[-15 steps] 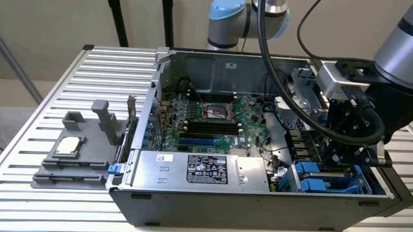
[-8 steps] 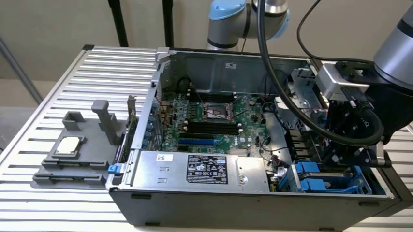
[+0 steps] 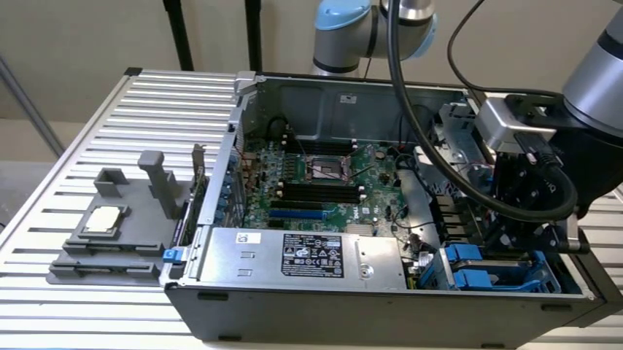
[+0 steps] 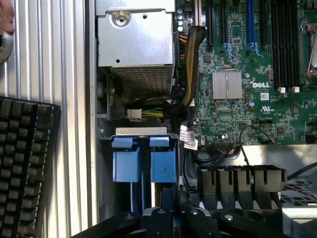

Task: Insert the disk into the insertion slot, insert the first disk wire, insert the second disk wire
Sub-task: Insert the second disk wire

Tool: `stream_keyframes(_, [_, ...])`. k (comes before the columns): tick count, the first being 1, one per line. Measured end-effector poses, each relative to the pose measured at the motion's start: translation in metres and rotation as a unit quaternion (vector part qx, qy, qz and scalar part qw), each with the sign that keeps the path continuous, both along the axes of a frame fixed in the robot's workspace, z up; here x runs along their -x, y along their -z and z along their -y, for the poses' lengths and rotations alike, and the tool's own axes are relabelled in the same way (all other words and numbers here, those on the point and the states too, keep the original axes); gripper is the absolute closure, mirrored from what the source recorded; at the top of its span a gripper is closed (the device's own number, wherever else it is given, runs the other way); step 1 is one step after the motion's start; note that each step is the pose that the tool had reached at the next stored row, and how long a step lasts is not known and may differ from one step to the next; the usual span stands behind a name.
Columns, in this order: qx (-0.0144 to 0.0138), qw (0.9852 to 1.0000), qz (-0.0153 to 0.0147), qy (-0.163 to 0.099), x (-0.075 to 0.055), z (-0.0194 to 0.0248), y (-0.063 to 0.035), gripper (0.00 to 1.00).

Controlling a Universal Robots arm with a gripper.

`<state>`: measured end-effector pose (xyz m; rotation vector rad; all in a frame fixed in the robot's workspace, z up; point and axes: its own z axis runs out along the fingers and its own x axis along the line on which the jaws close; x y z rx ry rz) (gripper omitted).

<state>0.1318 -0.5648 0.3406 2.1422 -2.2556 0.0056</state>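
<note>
Disk (image 4: 143, 166) below the closed gripper (image 4: 174, 214), inside the insertion slot (image 3: 506, 271).

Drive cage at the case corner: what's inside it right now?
Inside the drive cage sit two bright blue carriers side by side, tabs showing. The arm's gripper hangs right above and covers the far end, so whether a disk is seated can't be told.

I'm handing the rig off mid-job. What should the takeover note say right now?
Claw: shut, poised over the insertion slot. I cannot tell whether it grips anything.
Disk: two blue carrier tabs sit in the slot's cage, next to the power-supply box. The disk's label is hidden, so seating is unconfirmed.
Wires: no disk wire is visibly plugged in, so count both as still to do.
</note>
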Motion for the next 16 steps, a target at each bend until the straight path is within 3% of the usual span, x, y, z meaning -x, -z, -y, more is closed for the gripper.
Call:
stream_keyframes(13, [0.0002,1.0,0.0,-0.003,0.0,0.0003,0.0044,0.84])
stream_keyframes(15, [-0.0004,1.0,0.0001,-0.003,0.0,0.0003,0.005,0.82])
stream_keyframes(16, [-0.0003,1.0,0.0,-0.003,0.0,0.0003,0.0048,0.76])
